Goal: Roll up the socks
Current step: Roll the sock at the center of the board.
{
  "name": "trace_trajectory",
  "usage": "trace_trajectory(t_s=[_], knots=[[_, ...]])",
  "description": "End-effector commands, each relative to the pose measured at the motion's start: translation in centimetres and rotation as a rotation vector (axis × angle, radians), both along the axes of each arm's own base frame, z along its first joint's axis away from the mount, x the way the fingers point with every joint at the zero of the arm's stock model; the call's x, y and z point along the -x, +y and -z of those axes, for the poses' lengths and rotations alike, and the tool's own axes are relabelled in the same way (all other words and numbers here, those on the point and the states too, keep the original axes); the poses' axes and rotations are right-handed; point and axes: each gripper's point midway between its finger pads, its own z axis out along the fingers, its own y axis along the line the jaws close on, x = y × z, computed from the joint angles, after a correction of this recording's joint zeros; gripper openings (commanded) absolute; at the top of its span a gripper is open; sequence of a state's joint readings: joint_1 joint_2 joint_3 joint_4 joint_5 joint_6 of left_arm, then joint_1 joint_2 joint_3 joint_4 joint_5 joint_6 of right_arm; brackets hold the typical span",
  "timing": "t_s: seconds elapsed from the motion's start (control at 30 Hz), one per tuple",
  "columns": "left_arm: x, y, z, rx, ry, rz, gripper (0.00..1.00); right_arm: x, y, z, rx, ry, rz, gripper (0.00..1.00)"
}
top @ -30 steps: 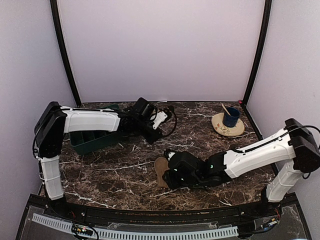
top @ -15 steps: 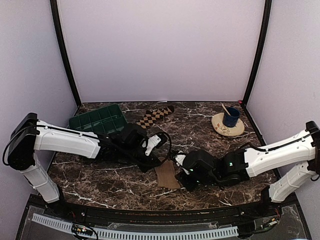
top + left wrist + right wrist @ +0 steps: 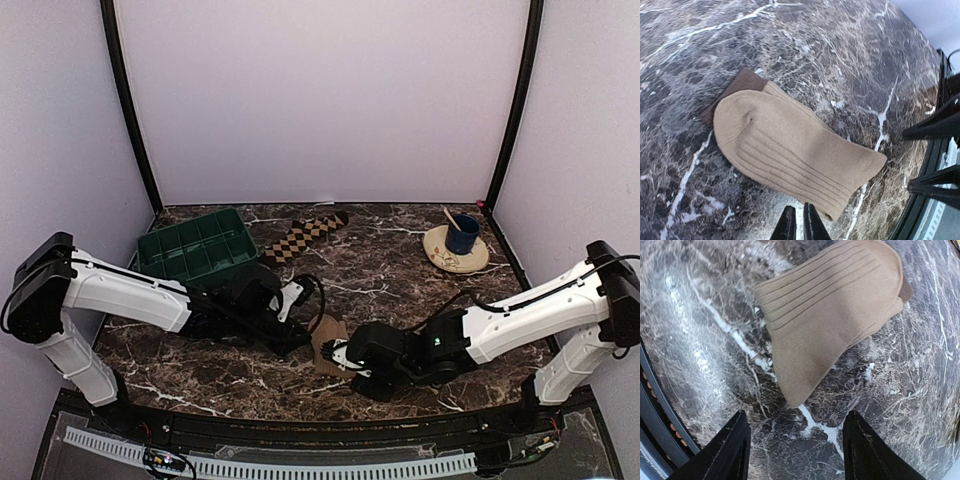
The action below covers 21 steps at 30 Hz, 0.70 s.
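Observation:
The tan sock [image 3: 790,150] lies folded flat on the marble, its darker brown toe [image 3: 742,82] poking out at the far end. In the top view this tan sock [image 3: 330,342] sits between both grippers. My left gripper [image 3: 799,225] is shut and empty, its tips just short of the sock's cuff edge. My right gripper [image 3: 800,440] is open, with the cuff corner of the tan sock [image 3: 830,310] just ahead of its fingers [image 3: 735,450] and not between them. The checkered sock [image 3: 300,236] lies flat at the back.
A green compartment tray [image 3: 195,245] stands at the back left. A beige plate [image 3: 455,255] carrying a blue cup [image 3: 462,235] sits at the back right. The black frame rail [image 3: 935,150] runs along the near table edge.
My right gripper has opened and let go of the tan sock, and shifted left towards the near edge. The left arm has swung from the tray to the sock, its jaws shut.

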<state>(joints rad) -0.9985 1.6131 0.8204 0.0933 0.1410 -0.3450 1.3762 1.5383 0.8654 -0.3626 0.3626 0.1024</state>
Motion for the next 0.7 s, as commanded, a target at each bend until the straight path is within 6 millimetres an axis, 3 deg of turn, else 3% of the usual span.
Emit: trace_trajectory(t_s=[0.0,0.3,0.67], knots=[[-0.9,1.5,-1.8,0.065,0.026,-0.180,0.10,0.3,1.2,-0.5,0.023,-0.037,-0.096,0.58],[-0.8,4.9,-1.4,0.100,0.099,-0.323,0.10,0.0,1.4,0.9,0.105,-0.088,-0.189,0.58],[-1.0,5.4,-1.3,0.142,0.135,-0.333,0.10,-0.8,1.0,2.1,0.219,-0.180,-0.300,0.59]])
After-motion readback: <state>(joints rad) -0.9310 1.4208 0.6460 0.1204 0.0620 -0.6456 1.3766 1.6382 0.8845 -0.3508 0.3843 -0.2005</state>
